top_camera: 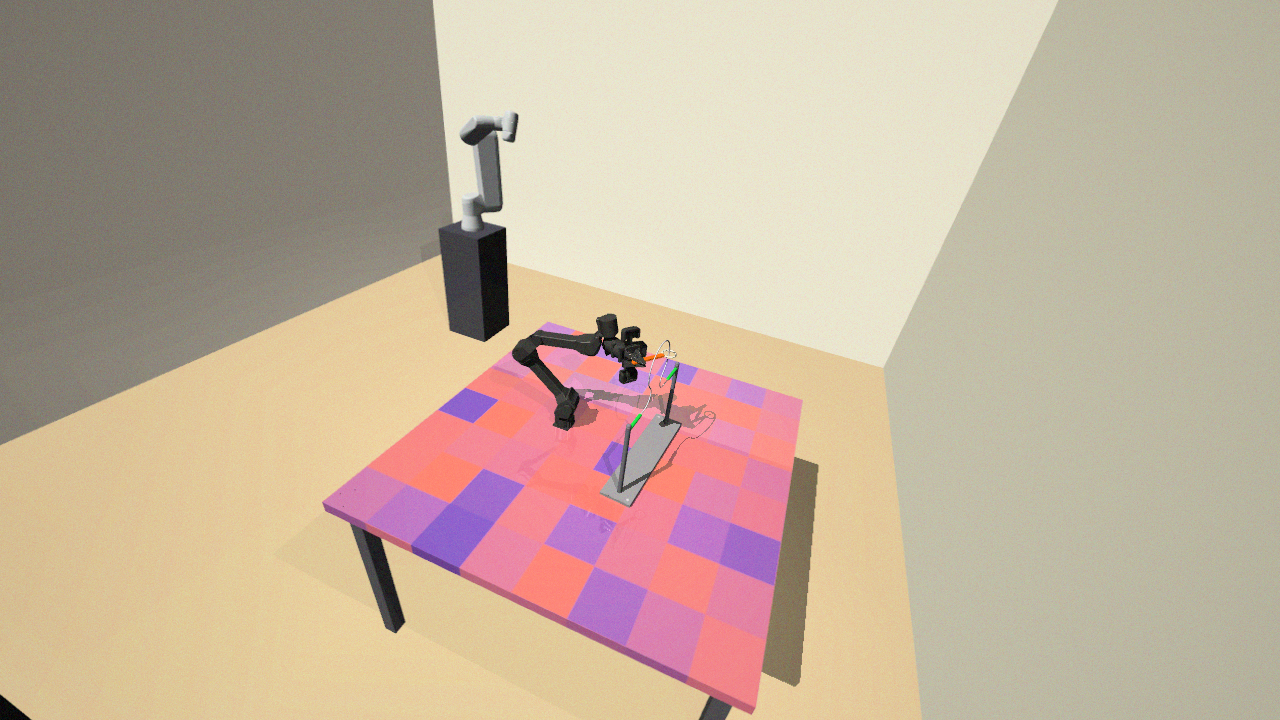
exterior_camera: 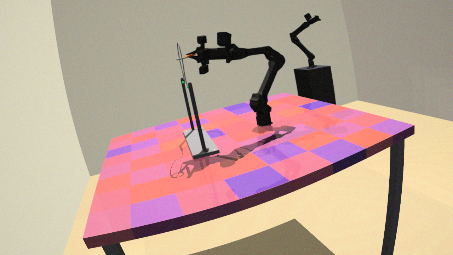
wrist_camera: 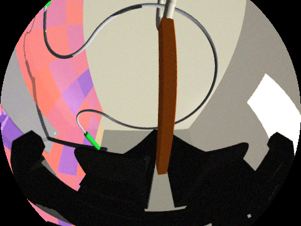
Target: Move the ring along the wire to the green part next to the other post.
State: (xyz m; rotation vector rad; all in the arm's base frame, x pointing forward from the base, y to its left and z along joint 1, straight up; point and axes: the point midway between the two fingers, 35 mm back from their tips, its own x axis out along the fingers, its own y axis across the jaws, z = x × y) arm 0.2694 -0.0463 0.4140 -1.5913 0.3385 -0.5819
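Observation:
My gripper [top_camera: 636, 360] [exterior_camera: 191, 55] [wrist_camera: 159, 133] is shut on the orange handle [exterior_camera: 187, 56] [wrist_camera: 167, 78], above the table on the robot's side of the wire. The ring [exterior_camera: 179, 59] [wrist_camera: 169, 11] is nearly edge-on in the wrist view; the grey wire [wrist_camera: 216, 64] crosses at it, near the top of the wire's big loop, and appears to pass through. Whether they touch is unclear. One green part [top_camera: 636, 420] [wrist_camera: 47, 4] is by the nearer post [top_camera: 623, 458] in the top view; the other green part [top_camera: 671, 374] [wrist_camera: 92, 140] is by the farther post [top_camera: 671, 394].
Both posts stand on a grey base plate [top_camera: 646, 461] [exterior_camera: 201, 143] on the checkered table [top_camera: 501, 537] [exterior_camera: 152, 190]. In the wrist view, the loop's lower stretch passes behind the handle, near the fingertips. Another arm [top_camera: 487, 170] [exterior_camera: 299, 41] stands on a dark pedestal [top_camera: 474, 282] [exterior_camera: 314, 83] beyond the table.

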